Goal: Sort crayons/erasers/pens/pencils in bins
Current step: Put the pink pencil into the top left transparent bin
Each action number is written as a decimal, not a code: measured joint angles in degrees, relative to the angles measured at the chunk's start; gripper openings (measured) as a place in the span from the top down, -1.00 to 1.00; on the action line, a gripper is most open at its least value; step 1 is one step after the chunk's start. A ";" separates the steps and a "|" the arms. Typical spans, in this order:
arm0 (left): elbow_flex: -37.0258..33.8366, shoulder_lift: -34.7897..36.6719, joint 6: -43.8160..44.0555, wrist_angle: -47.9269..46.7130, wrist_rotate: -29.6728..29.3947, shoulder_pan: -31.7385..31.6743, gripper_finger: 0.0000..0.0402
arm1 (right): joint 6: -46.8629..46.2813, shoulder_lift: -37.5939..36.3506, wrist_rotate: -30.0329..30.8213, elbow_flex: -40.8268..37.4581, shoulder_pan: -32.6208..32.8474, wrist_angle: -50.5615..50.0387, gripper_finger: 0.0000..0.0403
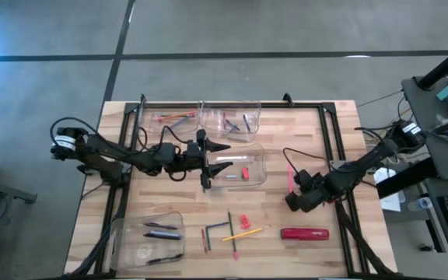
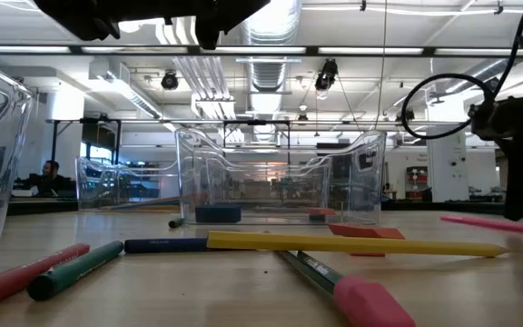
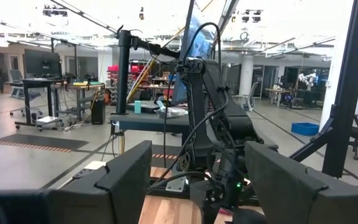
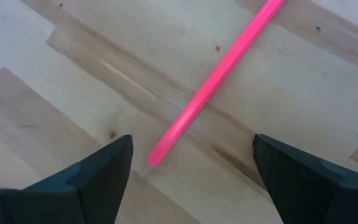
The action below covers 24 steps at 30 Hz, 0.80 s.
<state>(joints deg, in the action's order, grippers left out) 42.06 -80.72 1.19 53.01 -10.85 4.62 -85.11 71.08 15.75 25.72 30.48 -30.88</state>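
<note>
A pink pencil [image 4: 210,81] lies flat on the table, right of centre [image 1: 290,177]. My right gripper [image 4: 191,180] is open and points down just above the pencil's near end, one finger on each side, touching nothing; it also shows in the high view [image 1: 293,201]. My left gripper [image 1: 211,161] is open and empty, held level above the left edge of the middle bin [image 1: 247,177]. A red eraser lies in that bin [image 1: 244,173]. More sticks lie near the front edge: a yellow pencil [image 1: 243,232], a dark pen [image 1: 228,225] and a red stick [image 1: 204,239].
Two more clear bins stand at the far edge [image 1: 173,118] [image 1: 232,120], and one at the near left [image 1: 148,237] holds dark pens. A large red oblong object [image 1: 304,233] lies near the front right. A small red eraser [image 1: 245,221] lies by the yellow pencil.
</note>
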 joint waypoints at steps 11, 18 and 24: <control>0.00 -0.08 0.06 0.00 -0.04 0.00 -0.21 | 10.52 8.76 2.92 3.84 -0.09 -0.04 -0.22; -0.08 -0.08 0.15 0.00 -0.04 0.22 -0.21 | 8.94 15.09 2.99 6.78 -0.09 -0.54 0.03; -0.09 -0.12 0.14 -0.02 -0.04 0.71 -0.21 | 6.93 13.86 2.07 6.15 -0.13 0.16 0.44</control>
<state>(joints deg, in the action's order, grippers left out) 41.98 -80.84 1.33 52.99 -10.90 5.34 -78.18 84.94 17.82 31.87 30.35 -30.72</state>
